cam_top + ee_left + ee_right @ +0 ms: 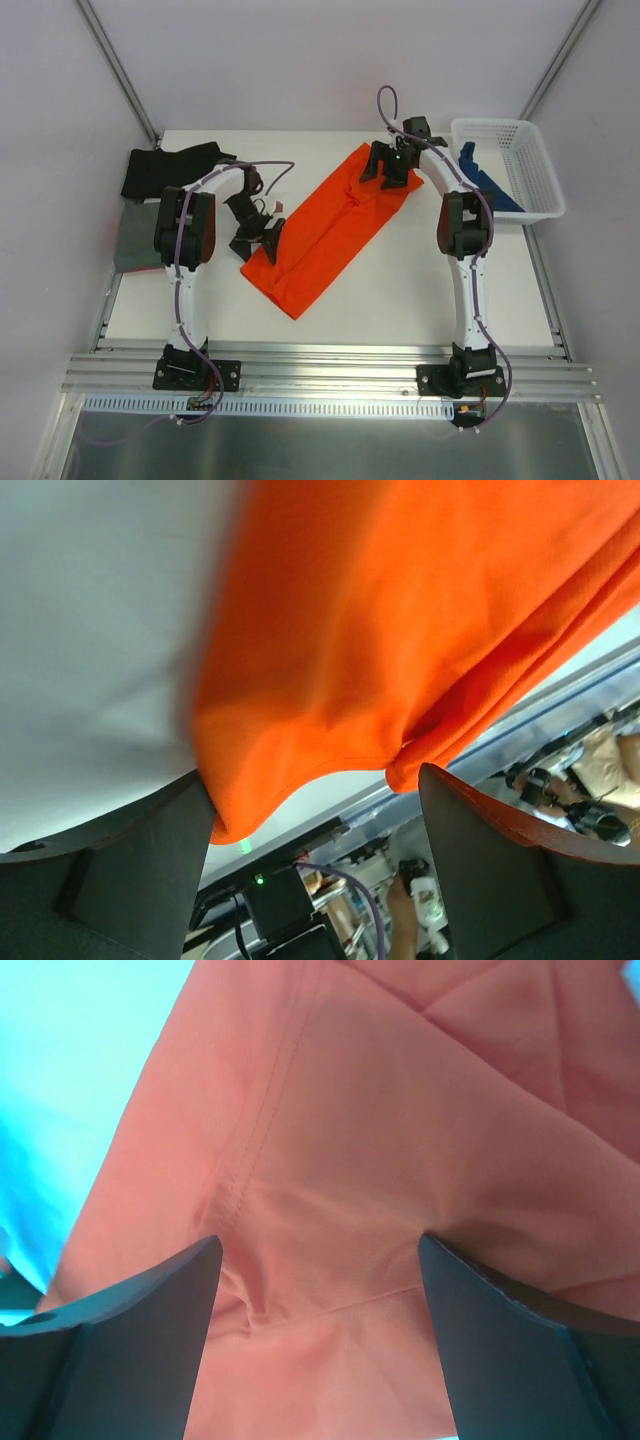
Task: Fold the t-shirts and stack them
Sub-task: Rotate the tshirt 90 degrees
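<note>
Two open grippers at the ends of a bright orange-red cloth t-shirt [330, 232] lying diagonally at frame centre.
The left gripper [258, 232], spread wide, straddles the lower-left hem; the right gripper [392, 168], equally spread, is over the upper-right end; a blue t-shirt [487, 180] sits in the white plastic mesh basket [520, 135].

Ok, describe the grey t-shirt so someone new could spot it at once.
Go to the table's left edge. Two dark shirts lie there, just outside the left arm; the grey t-shirt is the nearer one. It is paler than the black t-shirt behind it.
</note>
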Controlling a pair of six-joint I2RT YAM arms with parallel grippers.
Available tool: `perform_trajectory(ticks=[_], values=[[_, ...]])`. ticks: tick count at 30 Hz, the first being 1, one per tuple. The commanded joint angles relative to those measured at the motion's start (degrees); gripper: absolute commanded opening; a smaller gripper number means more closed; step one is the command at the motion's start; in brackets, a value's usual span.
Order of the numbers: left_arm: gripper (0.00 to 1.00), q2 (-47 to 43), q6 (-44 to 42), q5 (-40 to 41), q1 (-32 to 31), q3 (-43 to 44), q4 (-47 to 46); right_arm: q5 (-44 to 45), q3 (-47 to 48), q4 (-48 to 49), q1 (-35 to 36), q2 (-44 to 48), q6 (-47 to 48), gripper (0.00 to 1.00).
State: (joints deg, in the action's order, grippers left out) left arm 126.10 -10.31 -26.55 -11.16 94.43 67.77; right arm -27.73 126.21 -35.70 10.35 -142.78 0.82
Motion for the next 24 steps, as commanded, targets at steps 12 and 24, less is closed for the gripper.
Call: perform_trajectory(ticks=[12, 24], values=[[0.82, -8.4, -1.3, -2.2, -11.3, -5.2, 2.8, -3.0, 11.7, 7.8, 6.0, -2.6, -5.6, 0.84], [0.83, -8.4, -2.8, -1.8, -8.4, -5.3, 3.2, -3.4, -5.9, 3.1, 0.4, 15.4, -2.7, 0.84]])
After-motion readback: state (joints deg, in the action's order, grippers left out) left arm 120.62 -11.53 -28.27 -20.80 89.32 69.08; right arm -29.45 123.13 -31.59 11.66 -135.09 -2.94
